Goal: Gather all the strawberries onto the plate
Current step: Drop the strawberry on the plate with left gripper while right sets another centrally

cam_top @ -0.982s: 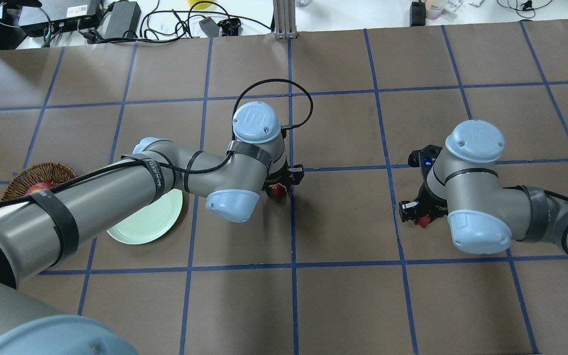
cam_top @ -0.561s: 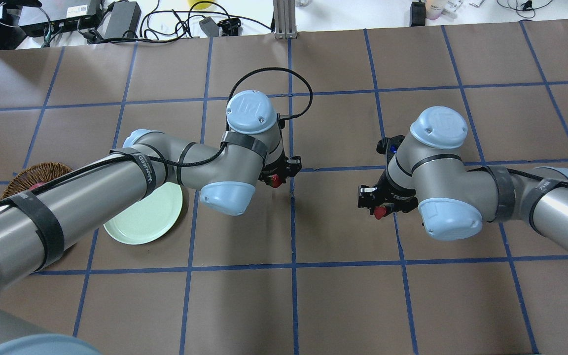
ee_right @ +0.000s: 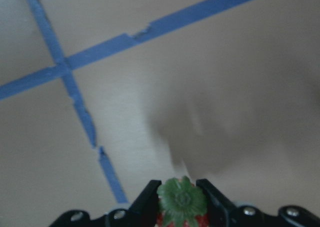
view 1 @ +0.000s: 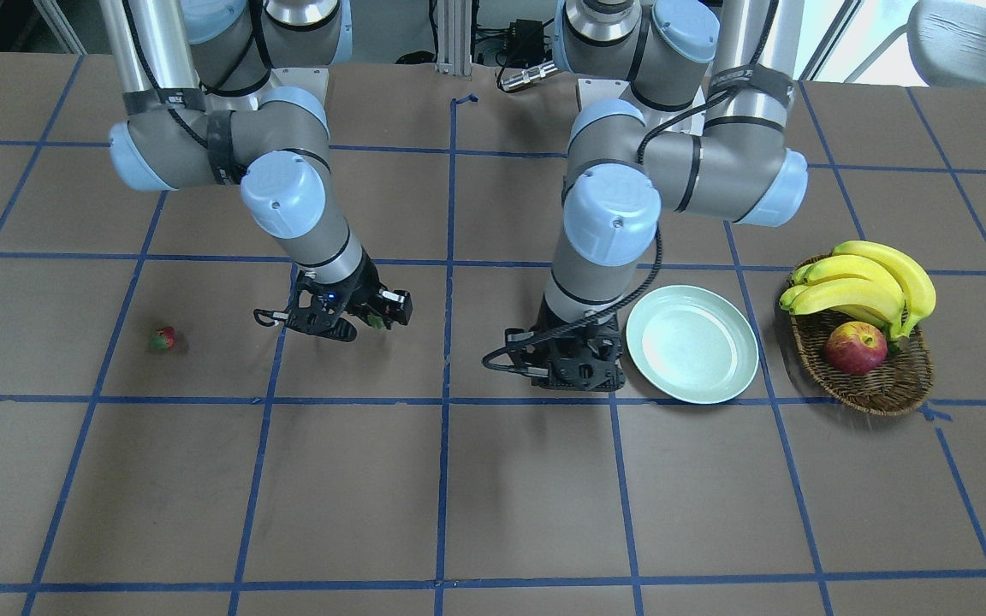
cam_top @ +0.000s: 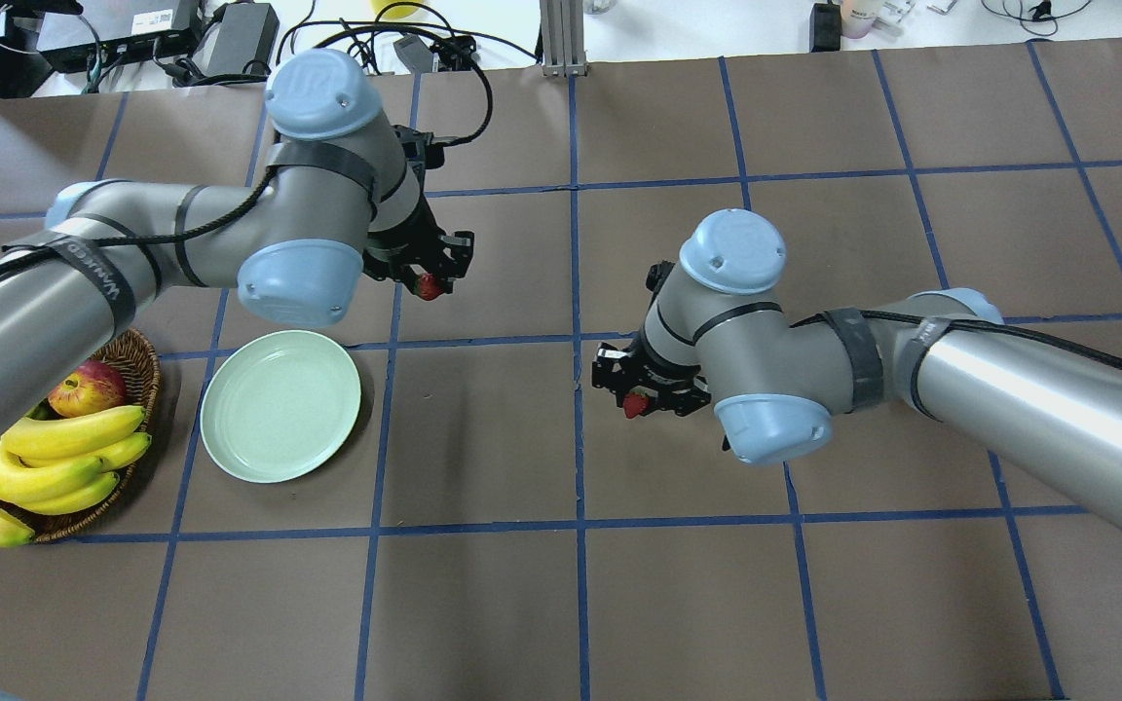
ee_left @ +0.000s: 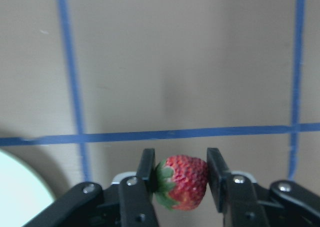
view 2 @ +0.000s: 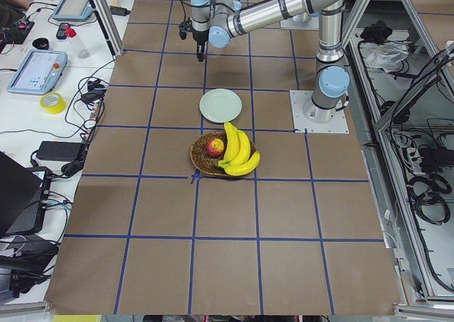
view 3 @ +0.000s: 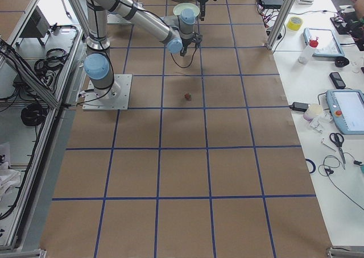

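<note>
My left gripper is shut on a red strawberry, held just beyond the far right of the mint-green plate. The left wrist view shows this berry sideways between the fingers, with the plate's rim at bottom left. My right gripper is shut on a second strawberry near the table's middle; the right wrist view shows its green cap between the fingers. A third strawberry lies alone on the table on my right. The plate holds nothing.
A brown wicker basket with bananas and a red-yellow apple stands just left of the plate. Blue tape lines grid the brown table. Cables and power bricks lie along the far edge.
My left arm has swung left and away with its strawberry, uncovering the plate and basket. My right arm has moved left toward the table's middle with its strawberry.
</note>
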Available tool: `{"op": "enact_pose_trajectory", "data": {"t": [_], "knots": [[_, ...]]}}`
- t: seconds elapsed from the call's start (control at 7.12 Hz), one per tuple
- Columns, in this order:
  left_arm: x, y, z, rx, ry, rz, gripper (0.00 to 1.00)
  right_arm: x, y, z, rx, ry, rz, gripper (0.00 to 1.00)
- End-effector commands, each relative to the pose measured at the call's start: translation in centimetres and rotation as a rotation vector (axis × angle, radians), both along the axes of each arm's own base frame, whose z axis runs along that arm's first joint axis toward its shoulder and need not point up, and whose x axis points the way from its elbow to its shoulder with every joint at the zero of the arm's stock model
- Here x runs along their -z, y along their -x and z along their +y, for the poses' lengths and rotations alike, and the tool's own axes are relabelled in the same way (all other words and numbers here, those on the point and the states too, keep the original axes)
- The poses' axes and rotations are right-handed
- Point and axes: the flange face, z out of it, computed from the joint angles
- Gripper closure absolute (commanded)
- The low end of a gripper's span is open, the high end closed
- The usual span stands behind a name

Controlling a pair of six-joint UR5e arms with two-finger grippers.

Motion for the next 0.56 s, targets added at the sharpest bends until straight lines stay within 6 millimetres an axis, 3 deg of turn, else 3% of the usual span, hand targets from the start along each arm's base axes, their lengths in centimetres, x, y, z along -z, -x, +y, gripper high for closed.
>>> {"op": "enact_pose_trajectory", "data": {"t": [0.0,0.14,0.28,0.42], "knots": [[0.4,-8.7,0.0,0.066,-0.049,-0.011,1.00,1.0,-7.8,-1.9,0.060,0.006,0.015,0.87],[2.1,-12.0,1.1,0.096,-0.087,-0.003,1.00,1.1,-9.9,-1.9,0.070,0.011,0.017,0.87],[3.4,-14.6,2.3,0.103,-0.110,0.000,1.00,1.3,-10.4,-1.7,0.069,0.008,0.021,0.77],[4.5,-16.4,3.1,0.110,-0.123,0.007,1.00,1.7,-10.3,-1.8,0.070,0.008,0.037,0.15]]}}
